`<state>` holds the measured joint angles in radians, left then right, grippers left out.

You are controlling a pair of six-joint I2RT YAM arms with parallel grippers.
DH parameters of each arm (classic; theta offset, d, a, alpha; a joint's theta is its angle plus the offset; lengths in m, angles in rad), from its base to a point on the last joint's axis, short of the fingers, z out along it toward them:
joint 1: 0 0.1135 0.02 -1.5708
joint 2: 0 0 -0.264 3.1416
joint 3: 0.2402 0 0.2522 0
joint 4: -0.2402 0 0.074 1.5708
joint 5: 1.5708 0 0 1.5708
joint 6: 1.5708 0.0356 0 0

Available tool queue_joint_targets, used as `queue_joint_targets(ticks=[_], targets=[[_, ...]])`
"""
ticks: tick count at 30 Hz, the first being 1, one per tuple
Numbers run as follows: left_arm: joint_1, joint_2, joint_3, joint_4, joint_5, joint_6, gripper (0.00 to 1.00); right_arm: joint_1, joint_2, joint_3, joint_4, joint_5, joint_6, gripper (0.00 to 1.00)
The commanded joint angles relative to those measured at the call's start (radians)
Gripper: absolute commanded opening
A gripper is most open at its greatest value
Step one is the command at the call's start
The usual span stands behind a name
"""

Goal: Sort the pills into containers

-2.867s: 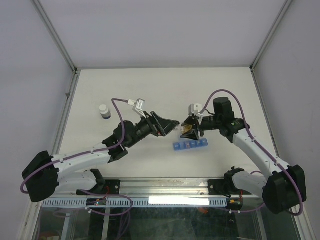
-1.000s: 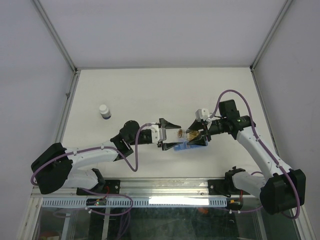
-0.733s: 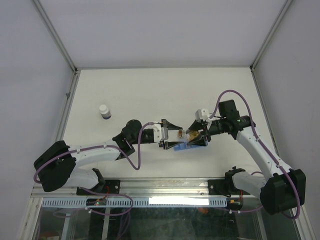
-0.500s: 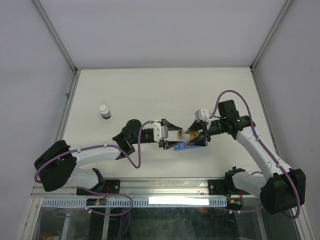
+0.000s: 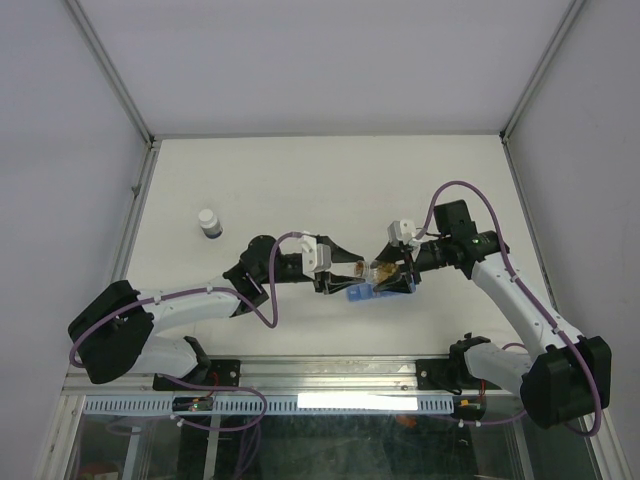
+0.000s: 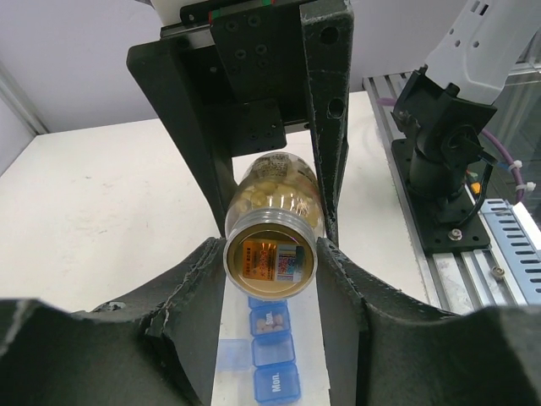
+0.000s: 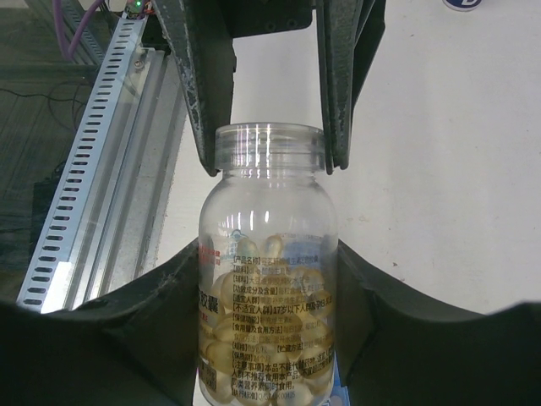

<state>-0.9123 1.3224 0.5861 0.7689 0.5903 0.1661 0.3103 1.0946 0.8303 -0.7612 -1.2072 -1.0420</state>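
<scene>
A clear bottle [image 7: 269, 279] of yellow pills [image 7: 254, 338] lies level above the table, and my right gripper [image 7: 269, 254] is shut on its body. Its clear cap [image 6: 269, 258] faces my left gripper [image 6: 270, 254], whose fingers press on both sides of the cap. From above, both grippers meet over the bottle [image 5: 370, 270], the left gripper [image 5: 343, 272] on its left and the right gripper [image 5: 388, 276] on its right. The blue strip of containers [image 6: 272, 364] lies on the table just below. One compartment [image 6: 272, 322] holds several tan pills, and a lid [image 6: 232, 355] stands open.
A small white-capped bottle [image 5: 209, 222] stands at the left of the table, well away from both arms. The metal rail [image 7: 93, 161] and the right arm's base [image 6: 444, 169] run along the near table edge.
My left gripper has slid right toward the bottle and narrowed its jaws onto the cap. The right gripper has kept hold of the bottle and hardly moved.
</scene>
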Motion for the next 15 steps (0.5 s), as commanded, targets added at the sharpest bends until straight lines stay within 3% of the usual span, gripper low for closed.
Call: queue_joint_targets(ticks=[1, 5, 9, 15], targets=[[0.011, -0.007, 0.035, 0.050, 0.066, -0.043, 0.41, 0.006, -0.002, 0.038, 0.014, -0.014, -0.019, 0.00], [0.013, -0.001, 0.037, 0.053, 0.074, -0.058, 0.41, 0.006, -0.004, 0.038, 0.012, -0.014, -0.020, 0.00], [0.013, 0.008, 0.039, 0.052, 0.071, -0.068, 0.47, 0.006, -0.006, 0.038, 0.012, -0.014, -0.020, 0.00], [0.015, 0.019, 0.047, 0.044, 0.074, -0.073, 0.47, 0.006, -0.006, 0.038, 0.010, -0.014, -0.021, 0.00]])
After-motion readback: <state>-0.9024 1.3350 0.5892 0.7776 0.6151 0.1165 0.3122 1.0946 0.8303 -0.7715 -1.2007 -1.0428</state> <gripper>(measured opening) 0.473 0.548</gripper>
